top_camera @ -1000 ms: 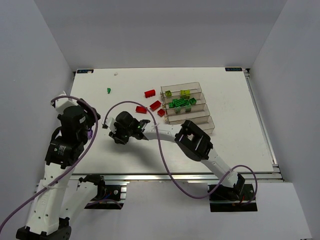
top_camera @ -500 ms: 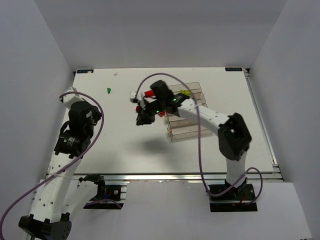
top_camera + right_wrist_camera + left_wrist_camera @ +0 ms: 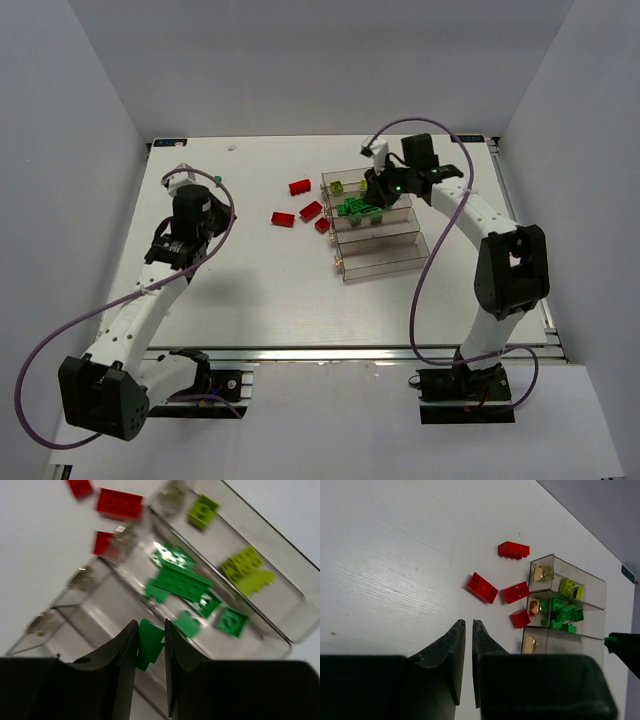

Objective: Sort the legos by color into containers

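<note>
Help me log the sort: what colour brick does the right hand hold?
Green: a small green plastic brick, clearest in the right wrist view.

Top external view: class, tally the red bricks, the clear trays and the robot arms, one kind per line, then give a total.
red bricks: 4
clear trays: 4
robot arms: 2
Total: 10

A robotics lab; white booth walls; aluminium-framed table.
</note>
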